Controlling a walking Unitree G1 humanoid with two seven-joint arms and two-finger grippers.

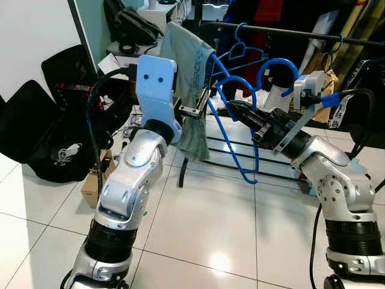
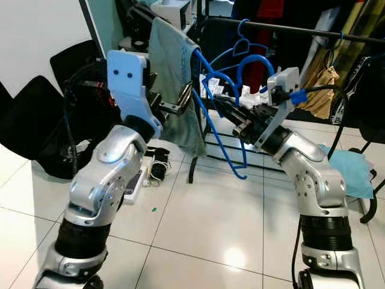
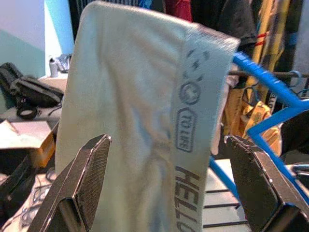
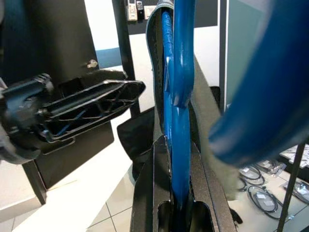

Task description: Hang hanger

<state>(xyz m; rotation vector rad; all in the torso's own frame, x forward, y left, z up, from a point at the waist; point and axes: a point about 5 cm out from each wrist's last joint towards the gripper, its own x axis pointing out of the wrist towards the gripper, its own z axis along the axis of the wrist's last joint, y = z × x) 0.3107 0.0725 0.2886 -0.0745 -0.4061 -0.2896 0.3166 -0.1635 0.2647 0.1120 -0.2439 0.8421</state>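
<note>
My right claw grips the blue hanger, fingers clamped on its wire. My left claw stands wide open in front of the grey towel draped on it, near the rail.

— How was the left arm set?

— Raised, elbow bent, forearm upright. The left gripper had its fingers spread wide, both in front of the towel, neither pressing it.

— And the right?

— It reached forward and inward at chest height. The right gripper was closed, its fingers clamped on the blue hanger, which ran straight out between them.

— Were the two touching?

— No, just beside each other.
</note>
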